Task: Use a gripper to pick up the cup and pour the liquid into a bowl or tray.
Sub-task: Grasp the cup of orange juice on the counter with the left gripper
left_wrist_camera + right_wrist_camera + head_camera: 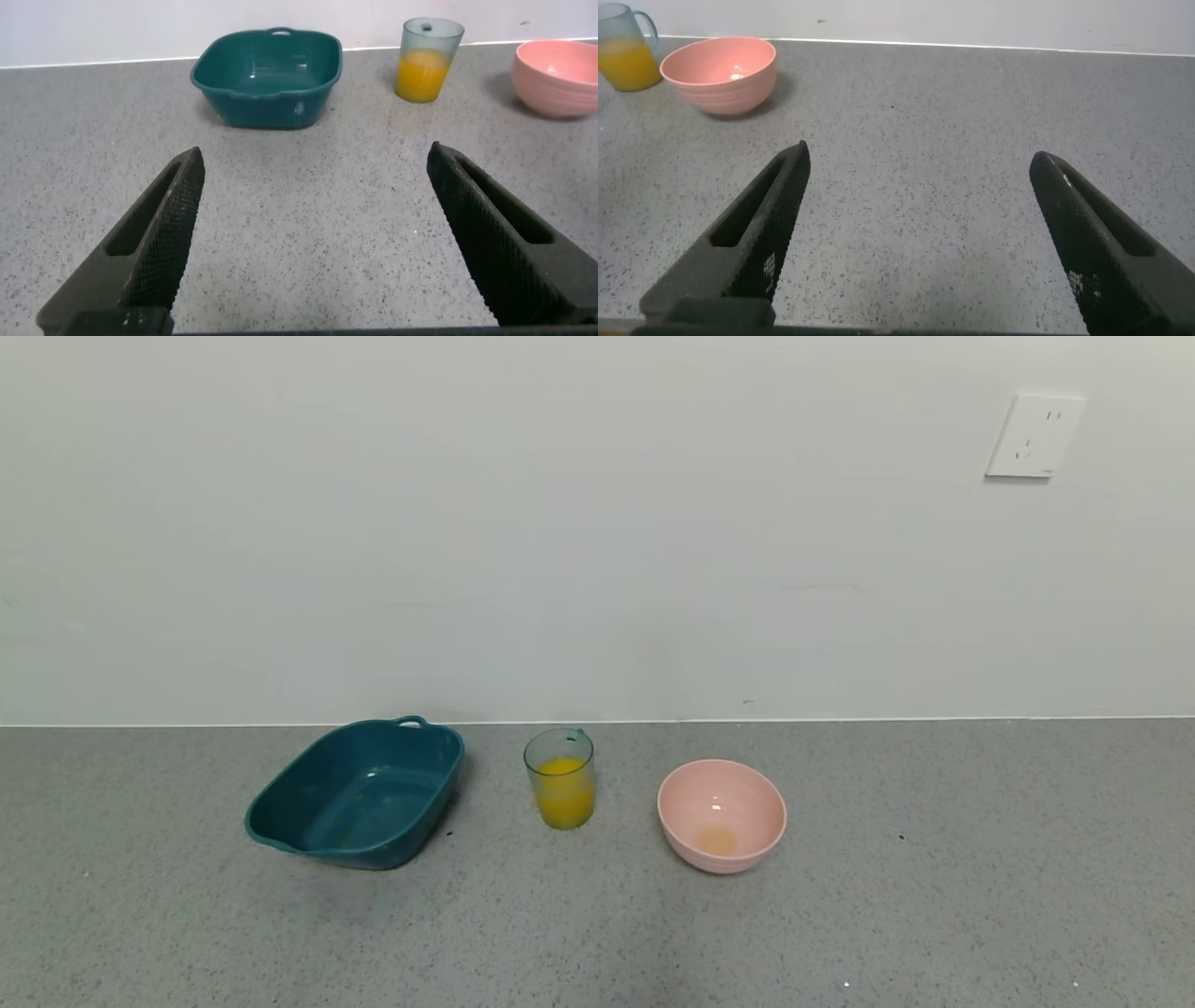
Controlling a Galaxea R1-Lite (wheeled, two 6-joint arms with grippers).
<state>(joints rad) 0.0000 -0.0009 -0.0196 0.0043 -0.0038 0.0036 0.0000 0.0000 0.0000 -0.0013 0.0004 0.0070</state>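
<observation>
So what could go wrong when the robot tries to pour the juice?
1. The cup is over half full of orange juice, so a bump from a claw finger could tip or slosh it.
2. The pink bowl sits just as near as the teal basin, so the juice might go in the wrong one.
3. Both the left claw and right claw are open and far off, so reaching could miss.

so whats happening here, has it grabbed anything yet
Nothing is held yet. The cup of orange liquid stands upright on the grey counter, between the teal basin on its left and a pink bowl on its right. The left gripper and right gripper are both open, back from all three.
</observation>
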